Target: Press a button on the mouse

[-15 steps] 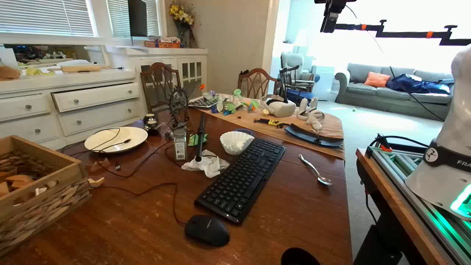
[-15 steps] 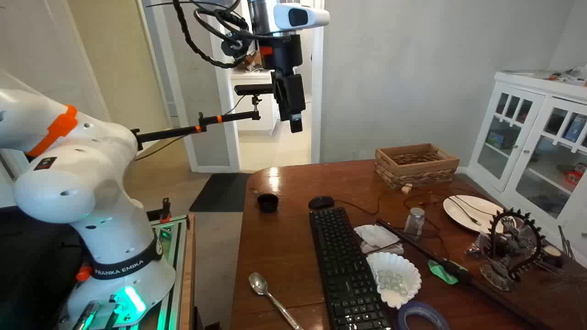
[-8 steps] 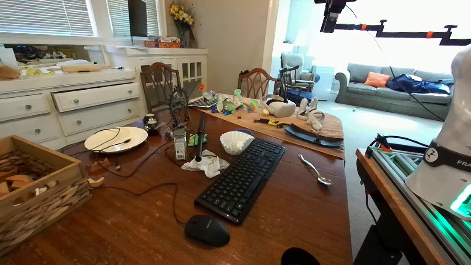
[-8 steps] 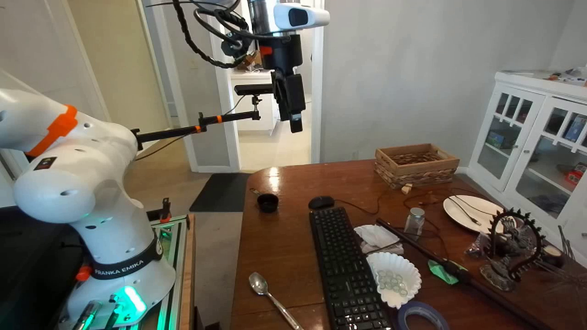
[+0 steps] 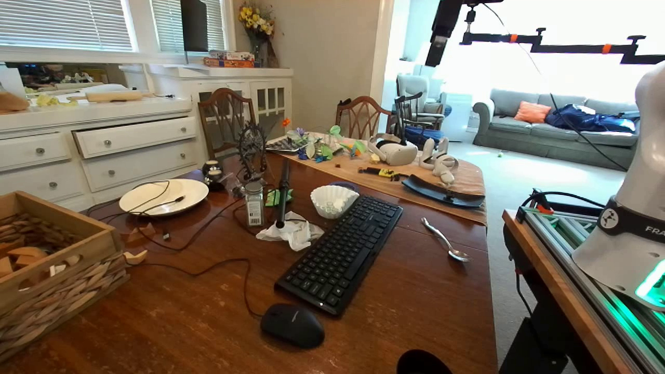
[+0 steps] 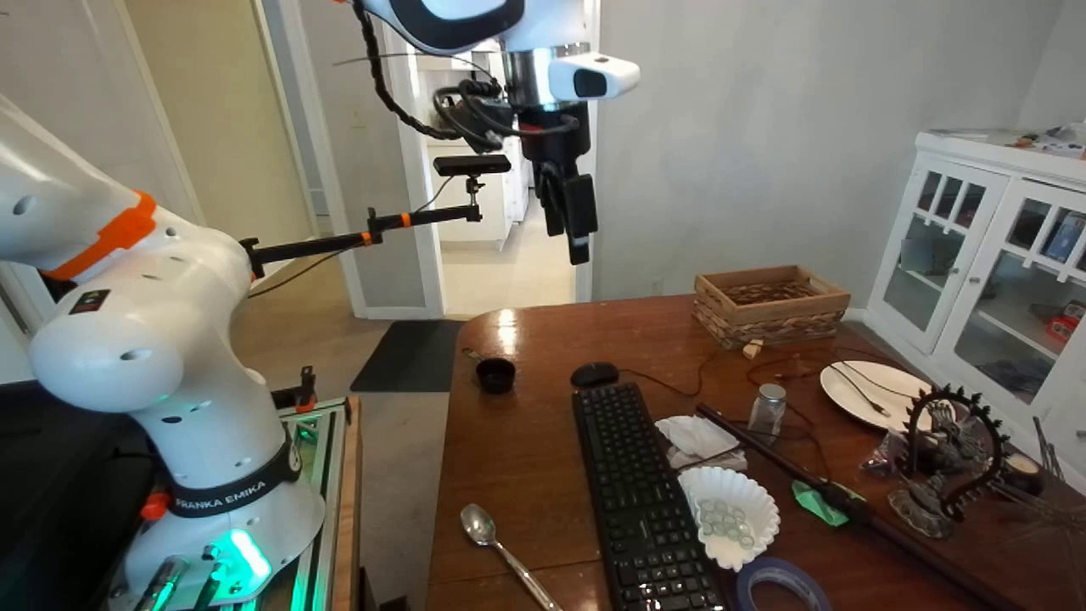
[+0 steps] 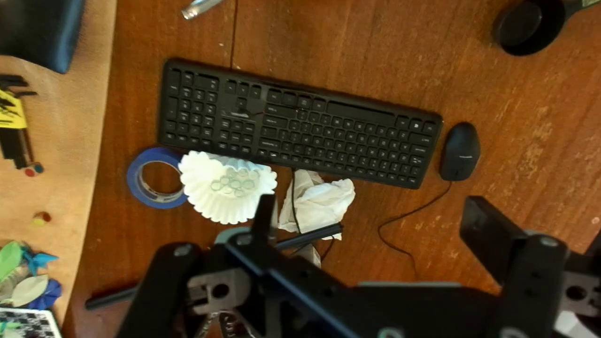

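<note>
The small black mouse [image 5: 292, 325] lies on the wooden table just off one end of the long black keyboard [image 5: 340, 254]. It also shows in an exterior view [image 6: 594, 374] and in the wrist view [image 7: 461, 151]. Its thin cord [image 7: 399, 218] winds away across the table. My gripper [image 7: 371, 211] is open, with nothing between its fingers. It points down, high above the table, as an exterior view shows [image 6: 567, 242]. In the wrist view the mouse lies beyond the fingertips, toward the right-hand finger [image 7: 490, 234]. Nothing covers the mouse.
A black measuring cup [image 6: 495, 375] stands near the mouse. A wicker basket [image 6: 772, 327], a glass jar [image 6: 767, 412], a white fluted bowl [image 7: 211, 202], crumpled tissue [image 7: 324, 202], blue tape [image 7: 136, 173] and a spoon [image 6: 517, 564] are on the table. A dark rod [image 6: 780, 462] lies across it.
In the last half second the arm and gripper have moved lower and sideways over the table in both exterior views. Before that they stood still. The mouse and keyboard have not moved.
</note>
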Motion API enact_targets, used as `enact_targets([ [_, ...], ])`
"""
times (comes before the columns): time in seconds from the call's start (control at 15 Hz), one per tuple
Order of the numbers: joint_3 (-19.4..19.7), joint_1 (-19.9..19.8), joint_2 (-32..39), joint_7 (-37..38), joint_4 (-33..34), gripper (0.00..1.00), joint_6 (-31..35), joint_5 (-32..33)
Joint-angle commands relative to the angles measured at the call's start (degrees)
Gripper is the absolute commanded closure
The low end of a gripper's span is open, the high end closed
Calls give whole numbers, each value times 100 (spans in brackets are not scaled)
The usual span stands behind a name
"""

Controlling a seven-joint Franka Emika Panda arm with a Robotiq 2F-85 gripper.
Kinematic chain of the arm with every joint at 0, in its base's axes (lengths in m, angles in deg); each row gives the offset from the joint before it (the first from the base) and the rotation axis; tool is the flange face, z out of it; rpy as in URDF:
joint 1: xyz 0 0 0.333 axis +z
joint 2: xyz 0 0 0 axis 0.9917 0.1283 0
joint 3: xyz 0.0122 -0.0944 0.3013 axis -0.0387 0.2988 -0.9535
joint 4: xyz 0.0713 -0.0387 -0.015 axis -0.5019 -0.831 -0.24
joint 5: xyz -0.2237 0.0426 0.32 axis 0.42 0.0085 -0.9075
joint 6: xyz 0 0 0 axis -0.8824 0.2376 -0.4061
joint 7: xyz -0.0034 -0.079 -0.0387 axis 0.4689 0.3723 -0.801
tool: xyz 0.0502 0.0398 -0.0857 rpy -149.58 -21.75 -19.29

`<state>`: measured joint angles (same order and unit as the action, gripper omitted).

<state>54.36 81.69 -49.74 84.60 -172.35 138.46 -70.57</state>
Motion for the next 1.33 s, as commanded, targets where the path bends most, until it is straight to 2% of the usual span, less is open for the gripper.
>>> enact_targets([
  [0.0,21,355,1394,-167,512,0,732,-637],
  [0.33,-332,526,3027,32,1523,0,888,-726],
  [0.73,-718,750,4465,250,2997,0,464,-270],
  [0.87,-792,919,4864,600,3512,0,166,-35],
  [1.13,-723,1404,5517,1851,4344,0,-250,649],
  [1.27,-677,1590,5773,2392,4657,0,-444,778],
])
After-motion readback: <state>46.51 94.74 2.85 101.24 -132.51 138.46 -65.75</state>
